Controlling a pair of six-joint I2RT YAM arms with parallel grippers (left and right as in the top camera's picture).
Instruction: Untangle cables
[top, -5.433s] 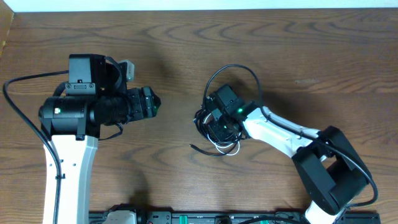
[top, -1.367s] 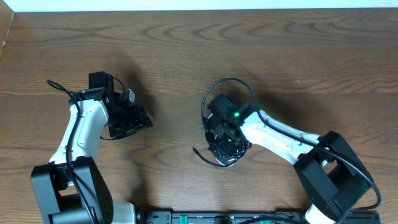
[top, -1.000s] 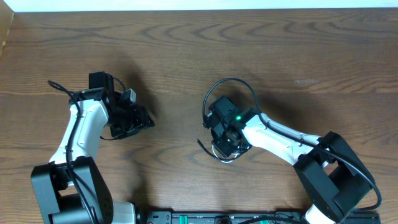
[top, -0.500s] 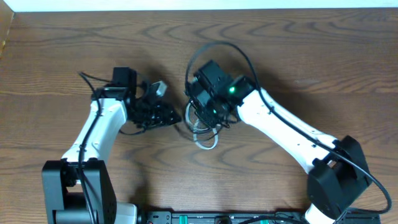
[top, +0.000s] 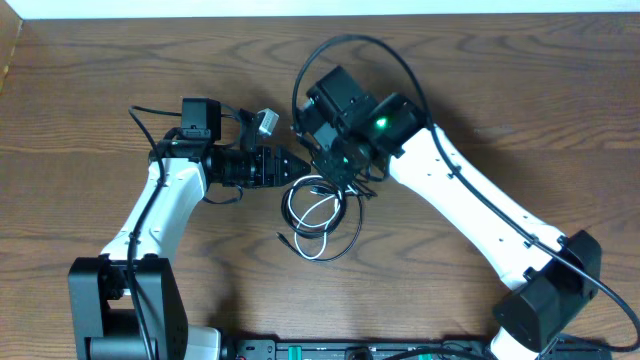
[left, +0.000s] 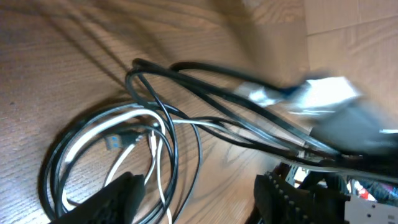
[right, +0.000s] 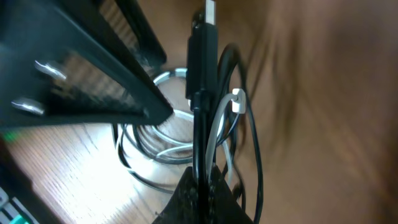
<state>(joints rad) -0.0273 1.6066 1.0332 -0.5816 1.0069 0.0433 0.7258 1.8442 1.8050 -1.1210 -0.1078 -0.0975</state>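
Overhead, I see the cables as a loose coil of black and white loops. They lie on the counter near its middle, just below where the 2 arms meet. The right hand is clenched on a black strand of that bundle. In the right wrist view the cord rises straight from its pinched tips to a plug, with a white strand close beside it. The left hand reaches in from the left and is released. Its 2 fingers are spread wide at the coil's edge. A white strand runs between them, ungripped.
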